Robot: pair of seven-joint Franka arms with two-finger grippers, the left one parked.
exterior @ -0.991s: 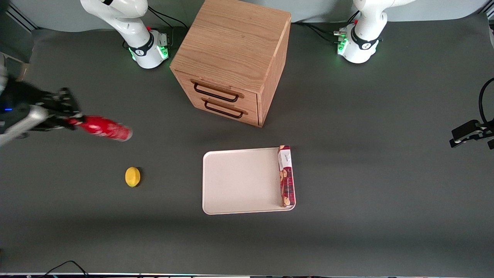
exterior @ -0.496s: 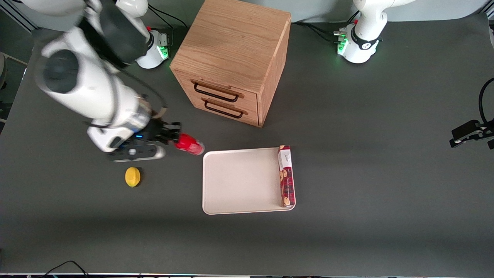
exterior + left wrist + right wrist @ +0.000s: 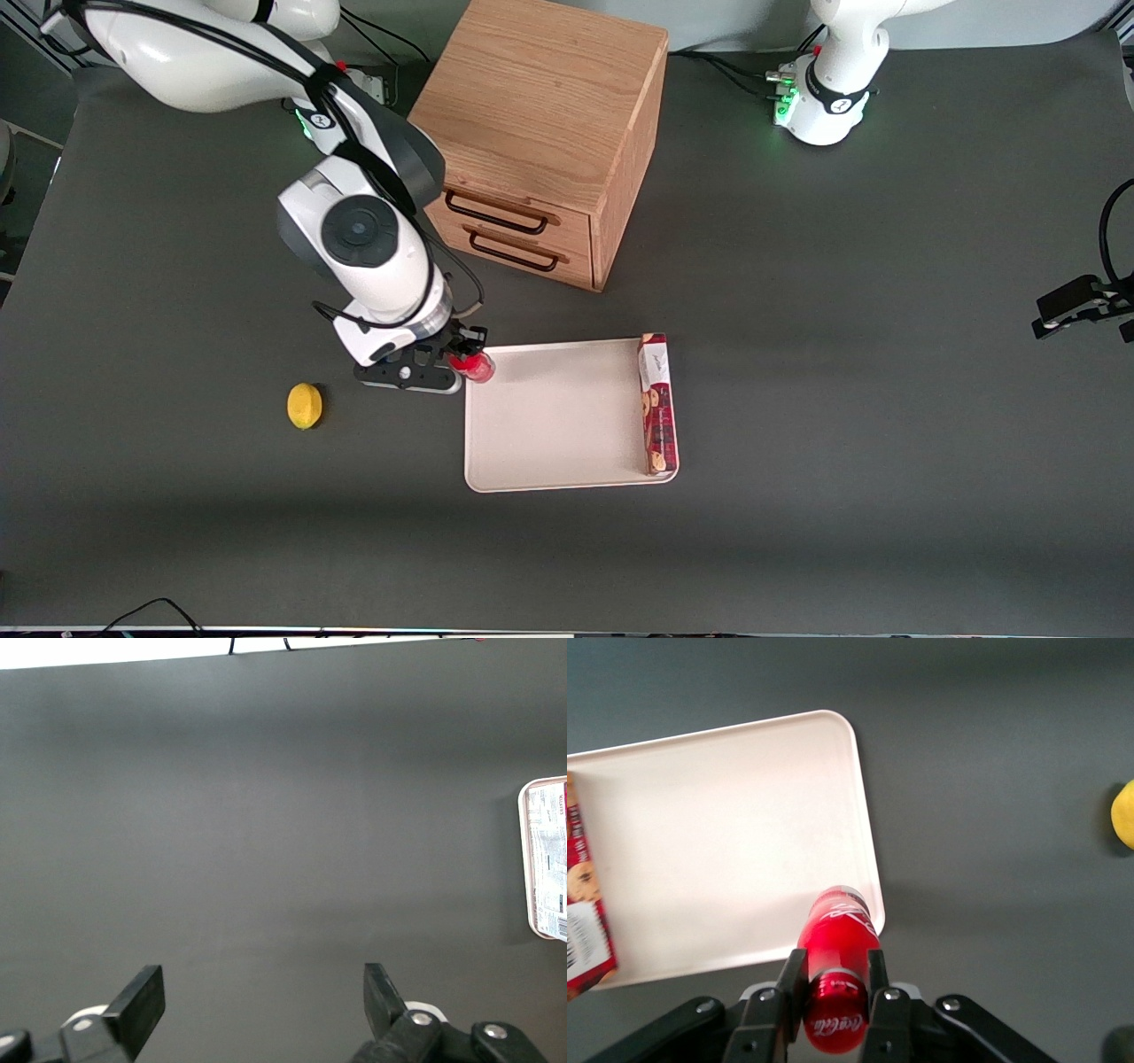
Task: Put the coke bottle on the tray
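My right gripper (image 3: 462, 359) is shut on the neck of the red coke bottle (image 3: 479, 368), which hangs below it. The bottle is held in the air over the tray's corner nearest the working arm and the cabinet. In the right wrist view the gripper (image 3: 833, 979) has both fingers pressed on the bottle (image 3: 837, 935) just under its red cap, and the bottle's base is over the tray's rim. The off-white tray (image 3: 549, 416) lies flat on the table, also in the right wrist view (image 3: 718, 842).
A red patterned cookie box (image 3: 657, 403) lies along the tray's edge toward the parked arm. A yellow lemon (image 3: 305, 406) sits on the table toward the working arm's end. The wooden drawer cabinet (image 3: 540, 133) stands farther from the front camera than the tray.
My right gripper has carried the bottle from the working arm's end of the table to the tray's corner. The bottle went from hanging tilted in the grip to hanging upright.
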